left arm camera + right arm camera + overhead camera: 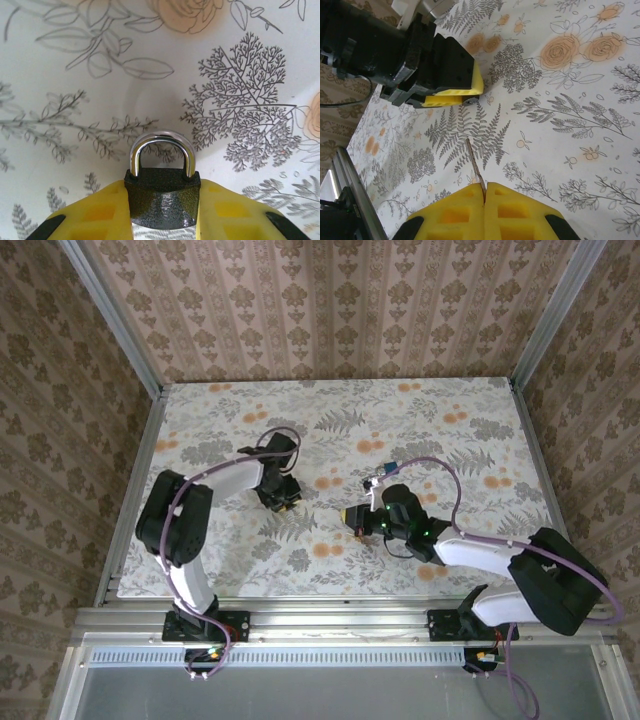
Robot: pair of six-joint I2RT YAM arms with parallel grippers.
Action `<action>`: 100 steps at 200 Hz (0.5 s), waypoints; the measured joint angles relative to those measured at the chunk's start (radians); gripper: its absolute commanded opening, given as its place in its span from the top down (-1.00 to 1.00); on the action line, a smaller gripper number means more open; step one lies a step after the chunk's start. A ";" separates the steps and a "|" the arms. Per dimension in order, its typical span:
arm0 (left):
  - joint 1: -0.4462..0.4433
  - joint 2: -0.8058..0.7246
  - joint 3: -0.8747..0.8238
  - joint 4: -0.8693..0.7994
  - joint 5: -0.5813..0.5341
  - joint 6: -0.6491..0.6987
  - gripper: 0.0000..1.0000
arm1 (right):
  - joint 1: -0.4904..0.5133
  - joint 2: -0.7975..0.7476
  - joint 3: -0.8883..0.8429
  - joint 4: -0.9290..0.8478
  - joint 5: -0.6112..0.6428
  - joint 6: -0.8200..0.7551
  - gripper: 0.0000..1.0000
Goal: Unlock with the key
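Padlock [162,200] sits nine o'clock of centre on the table [450,440], shackle closed | left gripper [281,497] pinched partway, pads on both flanks of its body; heavy, rigid, slick metal, so grip the body, not the shackle | right gripper [484,200] clamped tight on key [474,162], thin stiff blade pointing eleven o'clock

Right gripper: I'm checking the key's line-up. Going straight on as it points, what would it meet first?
Its key would probably reach the left gripper, clamped on the padlock, first; depth is unclear.
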 measured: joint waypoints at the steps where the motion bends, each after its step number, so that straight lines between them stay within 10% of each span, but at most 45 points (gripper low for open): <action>1: 0.000 -0.004 -0.002 0.001 0.002 -0.006 0.69 | 0.000 0.001 0.000 0.001 0.000 0.000 1.00; 100: 0.000 -0.156 -0.059 0.152 0.139 -0.267 0.68 | 0.023 0.075 0.000 0.177 0.029 0.054 1.00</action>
